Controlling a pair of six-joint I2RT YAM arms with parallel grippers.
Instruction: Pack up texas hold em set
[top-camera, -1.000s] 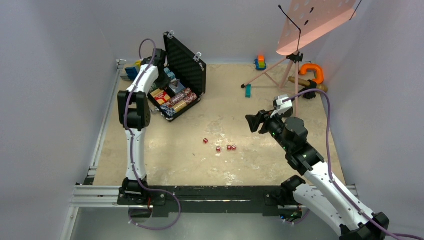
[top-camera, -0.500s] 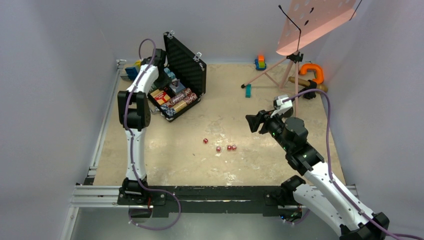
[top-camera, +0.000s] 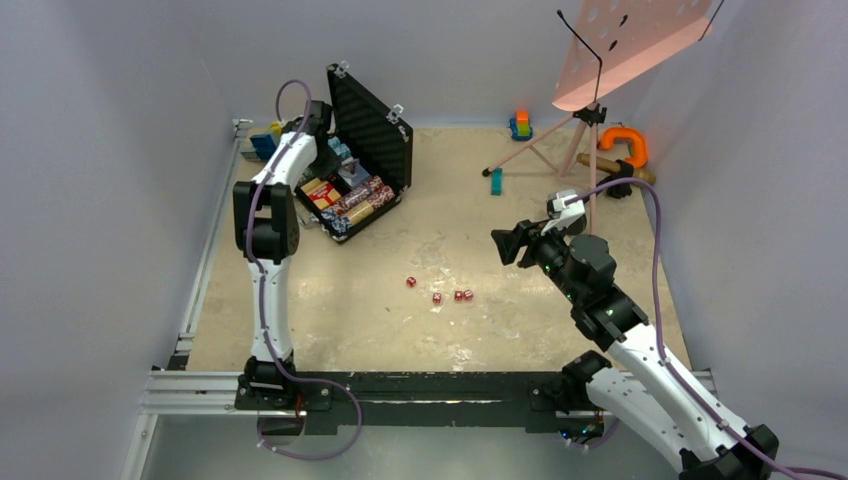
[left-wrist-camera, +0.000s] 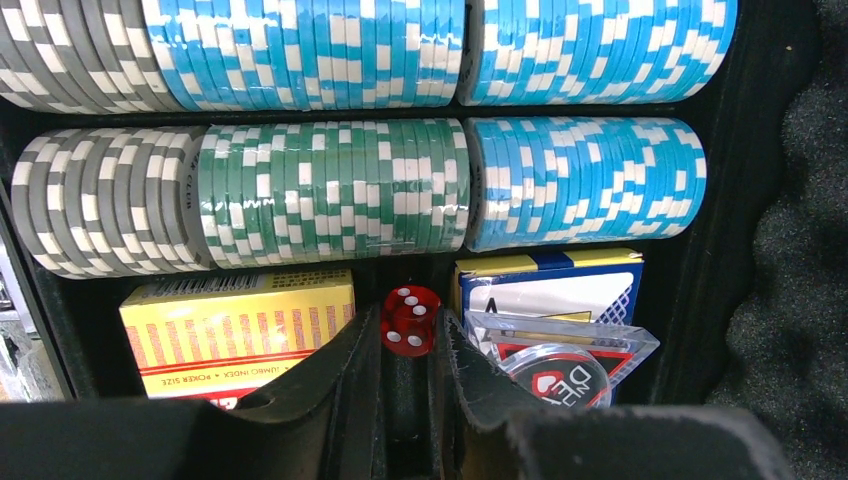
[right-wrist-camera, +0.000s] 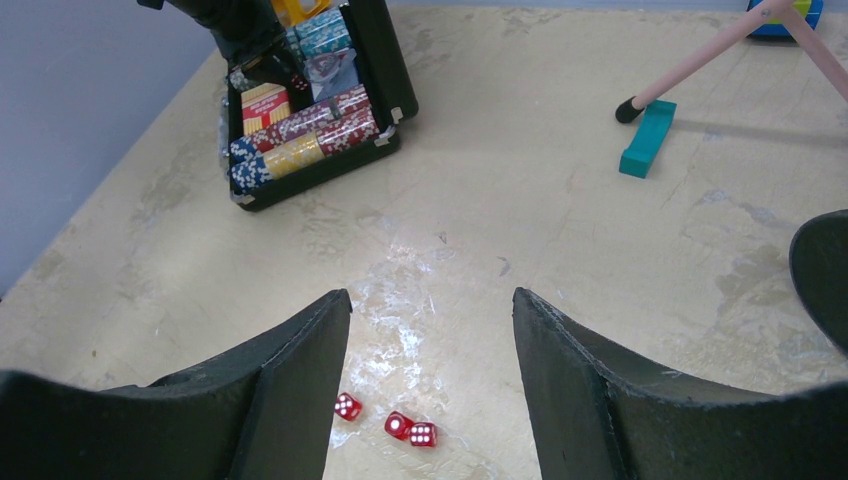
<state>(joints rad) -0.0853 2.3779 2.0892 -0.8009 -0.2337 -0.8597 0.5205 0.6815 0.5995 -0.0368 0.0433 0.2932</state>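
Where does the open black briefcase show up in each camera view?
Top external: the briefcase at upper left, lid raised.
Left wrist: its inside fills the frame, behind the red die in the left gripper.
Right wrist: upper left, far off.
Shared landmark: the yellow card box inside it.

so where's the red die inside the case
Left wrist view: the small red die sits at the left gripper's tips, between the yellow card box and blue card box.
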